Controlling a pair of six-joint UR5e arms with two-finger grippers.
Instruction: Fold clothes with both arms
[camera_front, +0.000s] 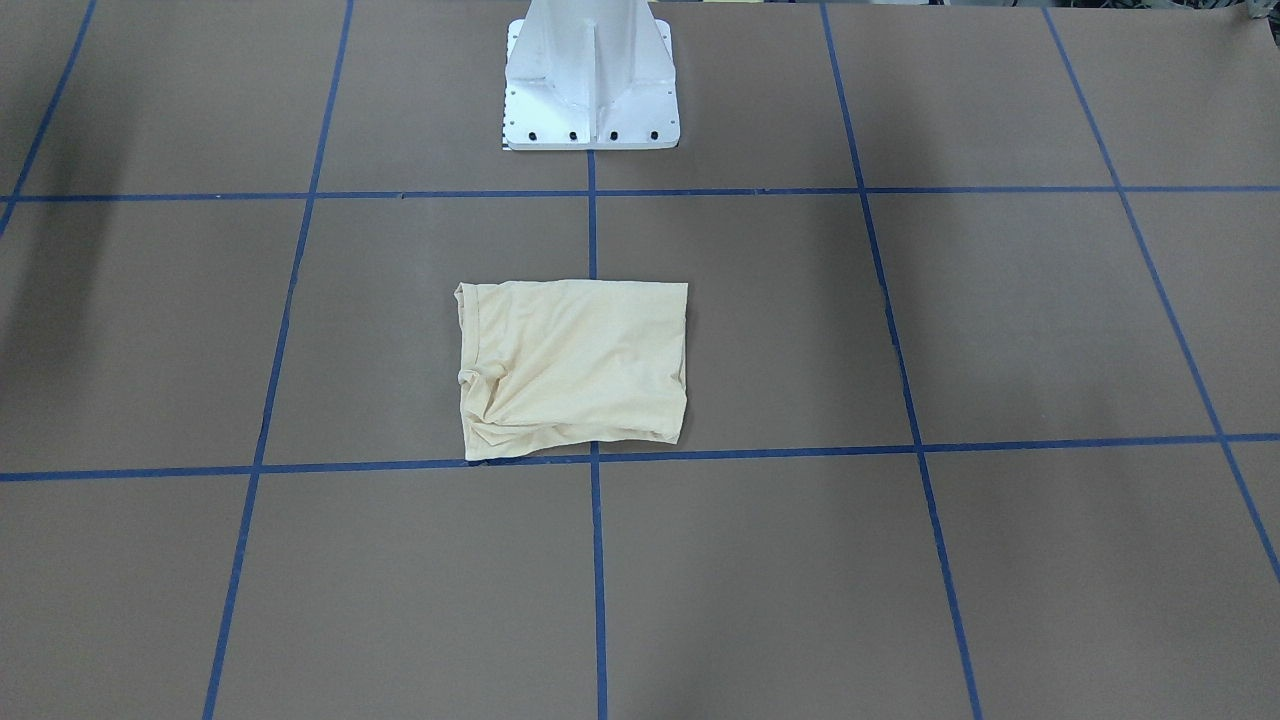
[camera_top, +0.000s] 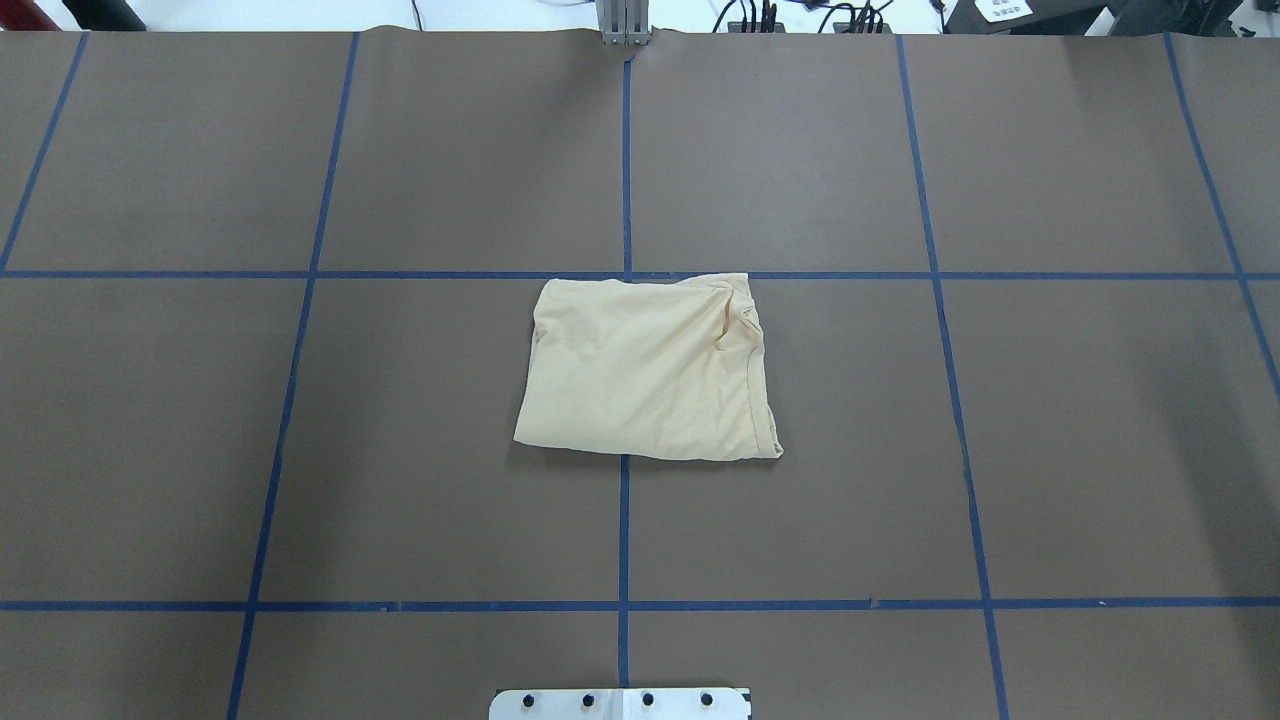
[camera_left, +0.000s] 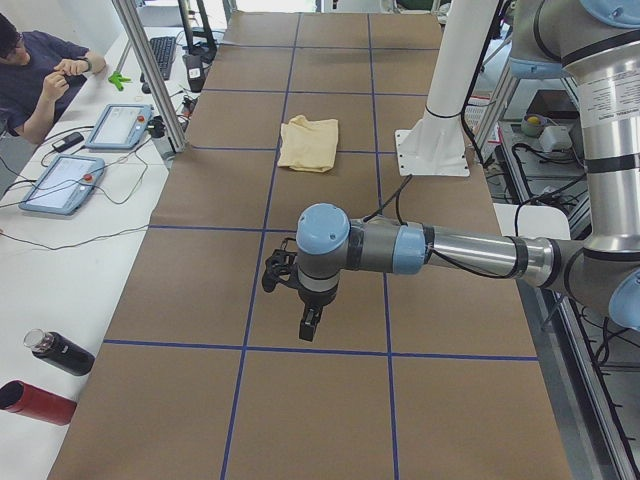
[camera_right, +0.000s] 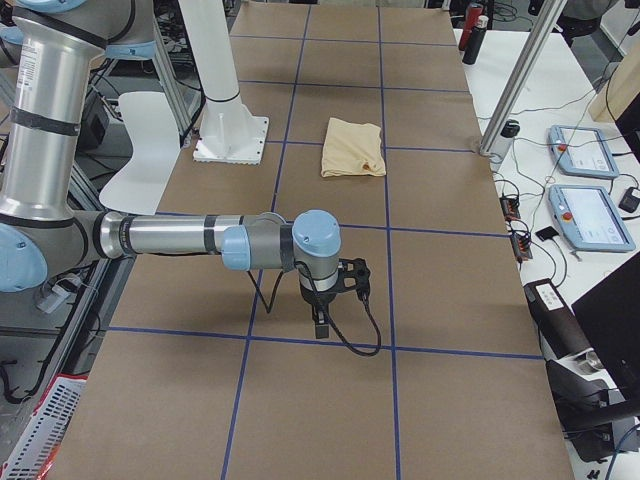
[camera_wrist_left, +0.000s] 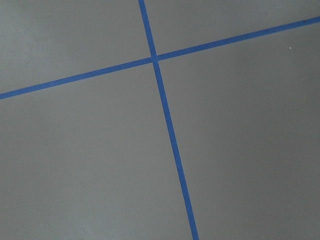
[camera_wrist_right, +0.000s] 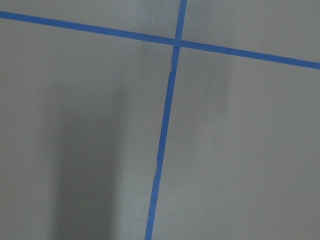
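Shirt: the T-shirt lies on the brown table, folded into a compact, roughly rectangular packet, pale cream-yellow, plain side up. It straddles the centre blue tape line in front of the white pedestal. Its far edge runs along the cross line and touches it. Surface is mostly flat with faint shallow creases. One cluster of wrinkles is bunched at the far corner on the robot's right, fanning inward from a small knot of fabric. A stitched hem runs down the edge on that same side, and the near corner on that side pokes out slightly past the packet's outline. The opposite edge is a smooth, rounded fold. Left arm: reaches out over bare table towards the robot's left end, well apart from the shirt, with the left gripper pointing down well above the surface. Right arm: same posture towards the other end, right gripper pointing down near a tape line, also well apart from the shirt. Finger state: seen only from the side cameras, cannot tell for either gripper. Both wrist cameras show only brown surface and crossing tape.
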